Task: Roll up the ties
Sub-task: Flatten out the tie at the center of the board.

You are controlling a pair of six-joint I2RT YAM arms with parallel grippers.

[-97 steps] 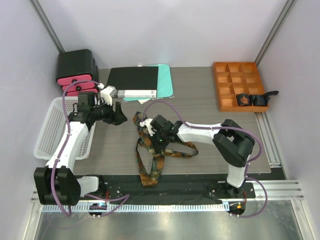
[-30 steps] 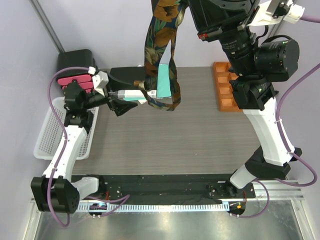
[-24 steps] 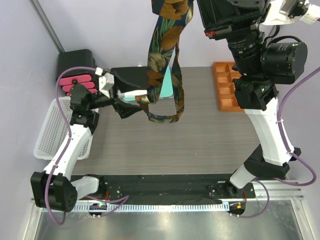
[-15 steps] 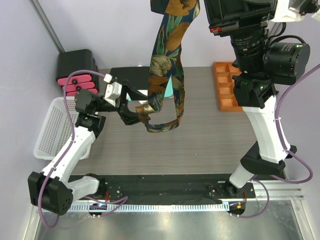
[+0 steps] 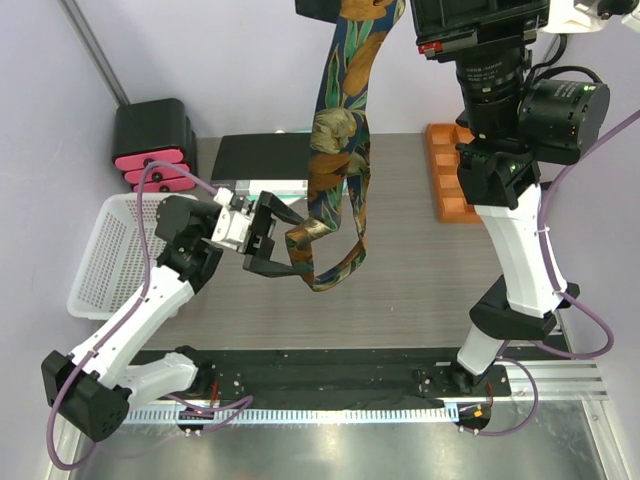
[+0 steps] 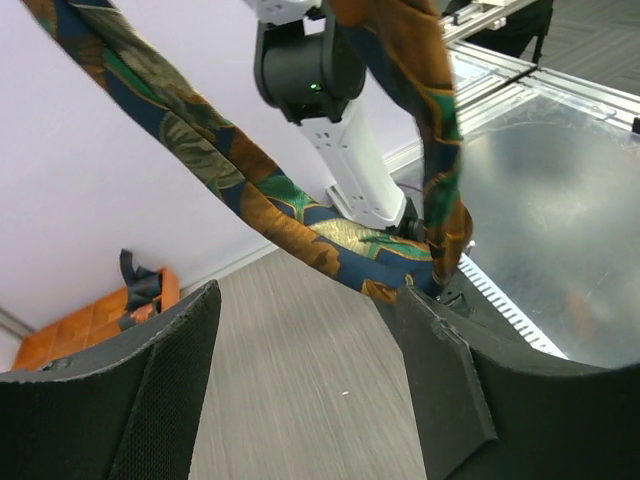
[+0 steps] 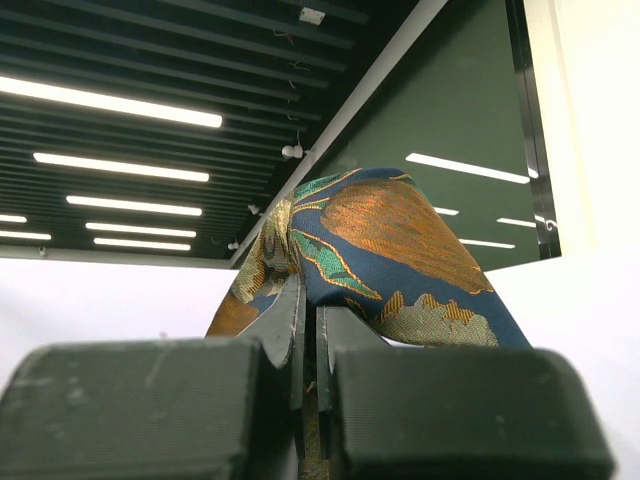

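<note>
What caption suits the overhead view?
Right gripper holds a patterned tie high above the table; open left gripper sits at its hanging loop.

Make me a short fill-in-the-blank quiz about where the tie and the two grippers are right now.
1. High above the table, the right gripper is ____ on the tie, which hangs down in a loop.
2. The left gripper faces the tie's lower loop with its jaws ____.
3. The white basket sits at the table's ____ edge.

Missing words: shut; open; left.
</note>
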